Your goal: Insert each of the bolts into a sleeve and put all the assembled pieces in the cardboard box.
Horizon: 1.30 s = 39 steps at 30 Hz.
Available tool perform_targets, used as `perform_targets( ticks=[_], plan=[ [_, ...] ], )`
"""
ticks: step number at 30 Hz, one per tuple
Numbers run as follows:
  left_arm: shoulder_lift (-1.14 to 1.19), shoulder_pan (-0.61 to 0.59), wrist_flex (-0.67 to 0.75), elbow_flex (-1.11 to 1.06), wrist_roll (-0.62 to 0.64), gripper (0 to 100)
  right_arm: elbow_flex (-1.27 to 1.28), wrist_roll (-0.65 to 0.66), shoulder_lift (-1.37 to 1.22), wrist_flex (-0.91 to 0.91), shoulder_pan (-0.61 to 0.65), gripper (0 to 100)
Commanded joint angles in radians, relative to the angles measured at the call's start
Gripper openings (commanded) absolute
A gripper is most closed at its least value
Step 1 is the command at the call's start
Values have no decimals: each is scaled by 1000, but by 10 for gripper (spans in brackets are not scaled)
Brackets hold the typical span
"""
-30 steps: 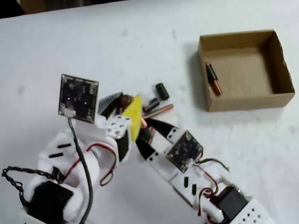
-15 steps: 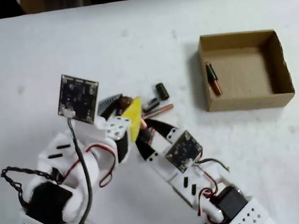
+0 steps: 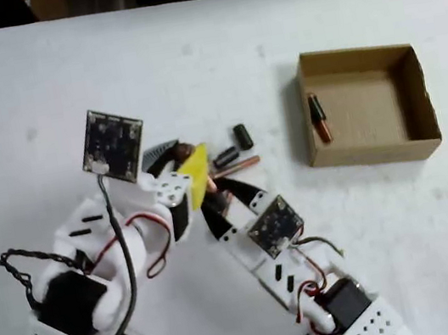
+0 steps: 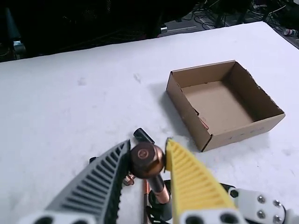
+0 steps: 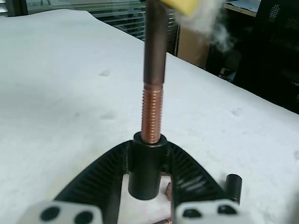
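The left gripper [image 4: 147,151] is closed on the hexagonal head of a copper-coloured bolt [image 4: 146,159]. The head is pinched between a grey finger [image 4: 100,182] and a yellow finger [image 4: 189,179], and the shank hangs downward.

The bolt's threaded end is seen entering the open top of a black sleeve [image 5: 145,172]. Most of the thread is left showing above the sleeve's rim. The sleeve is held upright, clamped between the 2 black fingers of the right gripper [image 5: 145,149].

In the high view, the 2 grippers are found together over the tabletop [image 3: 188,53], the left one above the right one. Both are placed apart from the cardboard box [image 3: 368,152], which is set open side up.

On the tabletop between the grippers and the box, 1 loose sleeve [image 3: 242,136] is seen lying alone. Nearer the grippers, a second bolt [image 3: 239,165] is laid flat, with a dark cylinder [image 3: 225,158] just beside it. Whether that cylinder is another sleeve cannot be told.

Inside the box, 1 assembled piece [image 3: 318,117] is laid on the floor against the wall nearest the grippers. It is dark at 1 end and copper-coloured at the other.
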<state>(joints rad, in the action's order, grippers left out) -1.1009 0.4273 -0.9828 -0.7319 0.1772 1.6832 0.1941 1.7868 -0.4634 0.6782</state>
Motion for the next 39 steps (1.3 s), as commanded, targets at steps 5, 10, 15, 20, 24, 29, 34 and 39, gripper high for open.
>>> perform_targets(
  ticks=[5,10,15,20,24,29,34,39],
  plan=[
    [-25,-4,-23,8,6,27,8,18,10,2,4,17],
    [-25,-7,-25,6,6,27,8,18,10,2,4,17],
    [-25,-8,-46,8,6,27,8,18,10,2,4,17],
    [-25,-10,-46,8,6,27,8,18,10,2,4,17],
    [-25,-10,-46,8,6,27,8,18,10,2,4,17],
    [-25,-10,-46,8,6,27,8,18,10,2,4,17],
    [-25,-10,-51,8,6,27,8,18,10,2,4,17],
    [-25,-12,-58,8,6,27,8,18,10,2,4,17]
  ],
)
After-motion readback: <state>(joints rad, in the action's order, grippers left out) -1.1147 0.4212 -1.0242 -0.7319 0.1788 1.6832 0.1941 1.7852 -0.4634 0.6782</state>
